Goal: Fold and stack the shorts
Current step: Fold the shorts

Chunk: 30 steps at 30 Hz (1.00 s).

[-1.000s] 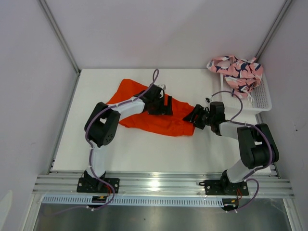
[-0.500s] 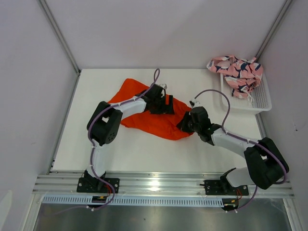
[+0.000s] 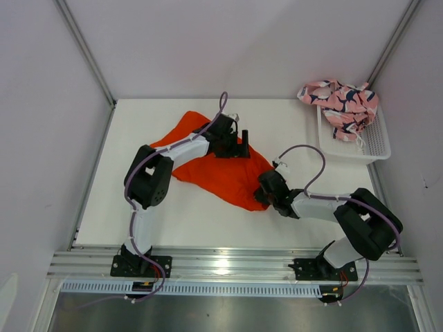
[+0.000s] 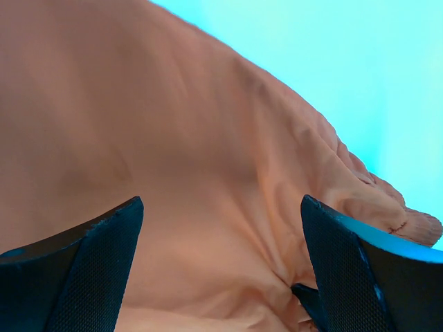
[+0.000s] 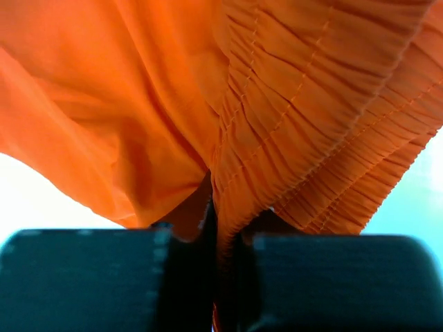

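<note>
The orange shorts lie spread and rumpled on the middle of the white table. My right gripper is shut on their ribbed waistband at the near right corner, fabric pinched between the jaws. Over the shorts' far edge hovers my left gripper, open; in the left wrist view its fingers stand wide apart above orange fabric with nothing between them. The pink fish-print shorts hang bunched over the far rim of the basket.
A white mesh basket stands at the far right corner of the table. Grey walls close in the back and both sides. A metal rail with both arm bases runs along the near edge.
My right gripper closed on the orange shorts' right end and dragged it toward the near left. The cloth's right corner has shifted with it. The left gripper stayed open and nudged slightly farther back.
</note>
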Each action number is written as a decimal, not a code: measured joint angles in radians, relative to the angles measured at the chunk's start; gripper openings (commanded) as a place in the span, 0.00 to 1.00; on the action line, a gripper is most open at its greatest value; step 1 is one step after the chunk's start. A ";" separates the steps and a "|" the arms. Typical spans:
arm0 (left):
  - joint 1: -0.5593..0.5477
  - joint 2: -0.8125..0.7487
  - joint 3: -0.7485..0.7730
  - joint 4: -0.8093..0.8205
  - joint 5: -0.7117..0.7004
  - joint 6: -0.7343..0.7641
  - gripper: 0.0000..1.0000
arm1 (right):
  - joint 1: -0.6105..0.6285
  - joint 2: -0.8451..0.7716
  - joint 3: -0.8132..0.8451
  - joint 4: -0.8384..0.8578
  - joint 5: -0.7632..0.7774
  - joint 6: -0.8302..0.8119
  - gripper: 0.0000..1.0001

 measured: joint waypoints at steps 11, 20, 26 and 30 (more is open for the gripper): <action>0.000 -0.051 0.003 -0.071 -0.017 0.028 0.96 | 0.012 -0.056 0.013 -0.026 -0.017 0.010 0.69; -0.003 -0.090 0.013 -0.084 -0.013 0.049 0.96 | -0.113 -0.307 0.016 -0.266 -0.013 -0.058 0.82; -0.047 -0.093 0.024 -0.090 -0.018 0.060 0.96 | -0.282 -0.357 -0.003 -0.288 -0.106 -0.109 0.60; -0.119 -0.104 0.023 -0.090 -0.038 0.069 0.96 | -0.402 -0.385 -0.027 -0.250 -0.236 -0.134 0.58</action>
